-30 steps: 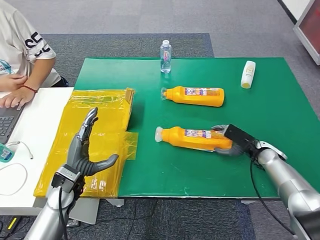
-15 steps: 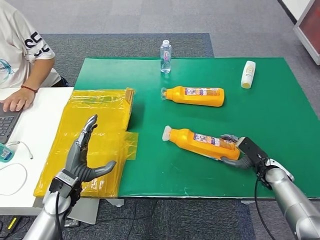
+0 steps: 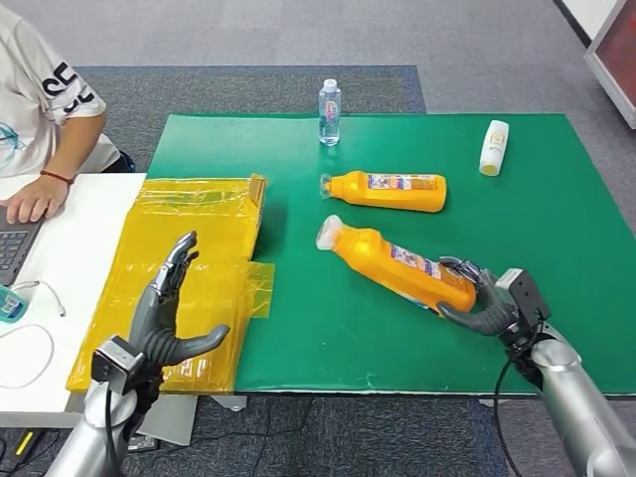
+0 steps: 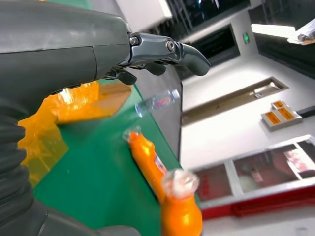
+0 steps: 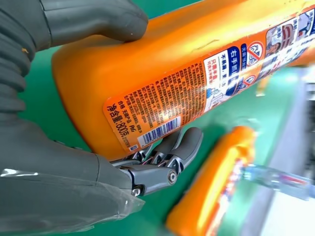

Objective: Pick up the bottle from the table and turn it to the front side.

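Observation:
An orange bottle [image 3: 397, 266] with a white cap is held by its base end in my right hand [image 3: 480, 303], lifted off the green mat [image 3: 555, 229] with the cap end tilted up toward the far left. In the right wrist view my thumb and fingers [image 5: 167, 162] wrap the orange bottle [image 5: 156, 83], whose barcode label faces the camera. A second orange bottle [image 3: 387, 190] lies flat on the mat farther back. My left hand [image 3: 161, 313] hovers open above the cardboard covered in yellow tape, fingers spread. The left wrist view shows both orange bottles [image 4: 148, 162].
A small clear water bottle [image 3: 328, 111] stands at the mat's far edge. A white bottle [image 3: 493, 147] lies at the far right. A person [image 3: 38, 99] sits at the left with a hand on a laptop [image 3: 11, 248] on the white table [image 3: 75, 248].
My right hand has drawn back toward me and raised the bottle; its cap end swung up and away. My left hand has sunk slightly.

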You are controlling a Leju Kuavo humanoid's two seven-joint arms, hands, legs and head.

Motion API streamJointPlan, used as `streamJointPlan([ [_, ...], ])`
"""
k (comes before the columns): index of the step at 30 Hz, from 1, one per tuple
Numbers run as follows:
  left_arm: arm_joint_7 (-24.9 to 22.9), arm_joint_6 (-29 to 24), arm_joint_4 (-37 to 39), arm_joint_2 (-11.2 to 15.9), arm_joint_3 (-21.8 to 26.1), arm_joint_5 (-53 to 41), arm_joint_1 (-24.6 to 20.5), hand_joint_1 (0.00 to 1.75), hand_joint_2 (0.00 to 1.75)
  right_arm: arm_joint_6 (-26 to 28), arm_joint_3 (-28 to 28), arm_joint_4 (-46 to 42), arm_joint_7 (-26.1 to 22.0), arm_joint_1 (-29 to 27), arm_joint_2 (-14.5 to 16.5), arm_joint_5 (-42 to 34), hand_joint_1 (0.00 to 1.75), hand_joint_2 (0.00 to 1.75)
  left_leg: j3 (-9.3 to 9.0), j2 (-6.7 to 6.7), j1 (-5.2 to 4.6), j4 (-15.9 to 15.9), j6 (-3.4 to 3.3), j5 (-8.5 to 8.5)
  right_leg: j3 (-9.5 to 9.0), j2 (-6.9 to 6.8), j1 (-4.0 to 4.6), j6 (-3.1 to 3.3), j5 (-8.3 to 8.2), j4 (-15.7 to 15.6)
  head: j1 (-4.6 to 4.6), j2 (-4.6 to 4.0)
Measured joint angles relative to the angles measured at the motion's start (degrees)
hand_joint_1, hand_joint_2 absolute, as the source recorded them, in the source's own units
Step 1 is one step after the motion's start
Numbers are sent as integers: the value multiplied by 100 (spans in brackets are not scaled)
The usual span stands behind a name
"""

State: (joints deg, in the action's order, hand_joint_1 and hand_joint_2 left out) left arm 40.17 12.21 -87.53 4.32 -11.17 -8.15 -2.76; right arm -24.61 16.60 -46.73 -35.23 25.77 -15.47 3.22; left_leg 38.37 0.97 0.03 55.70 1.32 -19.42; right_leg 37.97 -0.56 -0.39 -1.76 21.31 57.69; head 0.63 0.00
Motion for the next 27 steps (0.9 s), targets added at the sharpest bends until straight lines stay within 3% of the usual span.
streamJointPlan([
  [6, 0, 1503, -133, 41, 60, 761, 90, 0, 175, -296, -403, -577, 96, -257, 206, -306, 175, 175, 1, 0, 0, 0, 0, -1, 2, 1, 0, 0, 0, 0, -1, 0],
  [12, 0, 1908, -148, 48, 156, 879, 123, 0, 175, -367, -558, -804, 95, -327, 322, -359, 175, 175, 1, 0, 0, 0, 0, 1, 1, 0, 0, 0, -1, 0, 0, 0],
  [19, 0, 4366, 176, -122, 751, 1269, 63, 0, 175, -574, -631, -1182, 170, -356, 691, -281, 175, 175, 1, 1, 0, 0, 3, 3, 6, 1, 2, 2, -1, 1, 0, 0],
  [27, 0, 5120, 1508, -263, 1434, 1339, -537, 0, 175, -486, -116, -1986, 222, -421, 1257, 157, 175, 175, 3, 2, 7, -1, 17, 13, 14, 3, 10, 13, -5, 6, 2, 0],
])
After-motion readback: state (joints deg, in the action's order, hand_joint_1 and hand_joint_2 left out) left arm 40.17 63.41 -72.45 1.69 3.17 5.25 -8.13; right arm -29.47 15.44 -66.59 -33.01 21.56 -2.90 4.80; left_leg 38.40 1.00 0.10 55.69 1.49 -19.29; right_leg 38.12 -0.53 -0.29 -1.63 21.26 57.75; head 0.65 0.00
